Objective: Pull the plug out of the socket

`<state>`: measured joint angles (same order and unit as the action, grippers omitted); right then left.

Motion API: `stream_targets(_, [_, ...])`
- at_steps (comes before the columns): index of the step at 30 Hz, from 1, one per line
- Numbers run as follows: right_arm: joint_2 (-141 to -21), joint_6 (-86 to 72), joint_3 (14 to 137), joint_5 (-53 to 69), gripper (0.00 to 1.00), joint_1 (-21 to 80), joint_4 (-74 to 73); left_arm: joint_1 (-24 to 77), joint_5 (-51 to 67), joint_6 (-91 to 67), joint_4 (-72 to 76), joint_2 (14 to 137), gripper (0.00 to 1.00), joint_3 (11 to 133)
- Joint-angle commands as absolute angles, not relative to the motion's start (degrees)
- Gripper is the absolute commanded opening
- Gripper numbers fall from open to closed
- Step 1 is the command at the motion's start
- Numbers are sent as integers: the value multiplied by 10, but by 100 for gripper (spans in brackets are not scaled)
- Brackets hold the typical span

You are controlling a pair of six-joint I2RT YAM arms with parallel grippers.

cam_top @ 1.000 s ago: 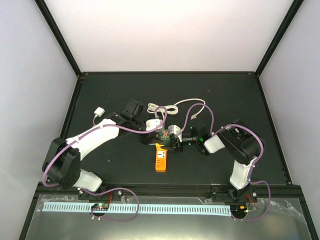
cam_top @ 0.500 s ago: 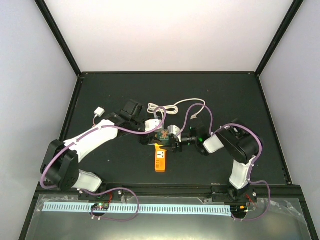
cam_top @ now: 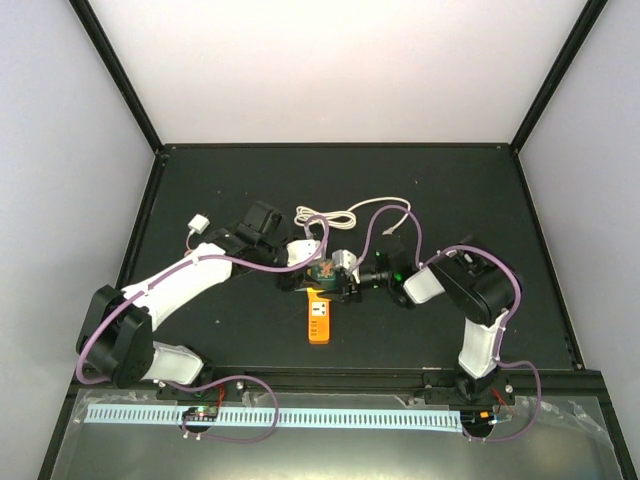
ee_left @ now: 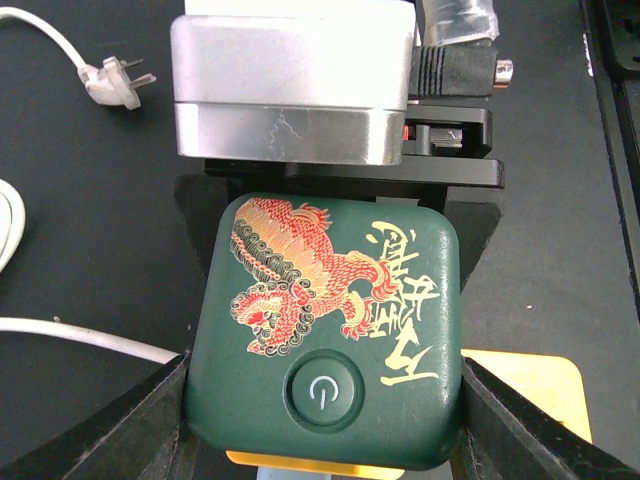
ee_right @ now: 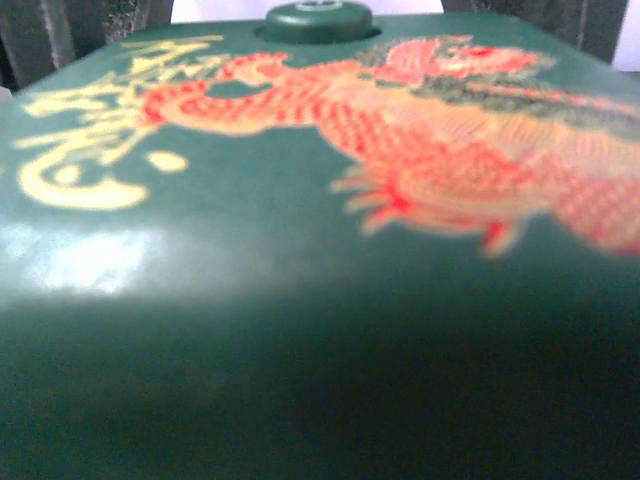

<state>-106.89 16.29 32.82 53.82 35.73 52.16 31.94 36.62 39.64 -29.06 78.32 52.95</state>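
The left gripper (ee_left: pixel 325 400) is clamped on a green cube (ee_left: pixel 325 320), one finger on each side. The right gripper (ee_left: pixel 340 205) faces it and reaches under the same cube. Right under both lies the orange plug (cam_top: pixel 320 322); the cube sits on its far end and looks seated. The white plug (ee_left: pixel 110 82) lies on the table beyond the right gripper, off to one side, prongs bare, well apart from the socket. Judgement: the plug looks still in the socket. It is not yet pulled free, and that seems to be what's left.
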Motion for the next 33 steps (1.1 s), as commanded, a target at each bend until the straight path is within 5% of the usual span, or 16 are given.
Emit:
stream_targets(1, [-1091,174,341,510,25,353,485,319,410,400,-283,746,13,533])
stream_targets(33, [-1135,158,372,485,20,362,456,308,408,487,-283,689,10,496])
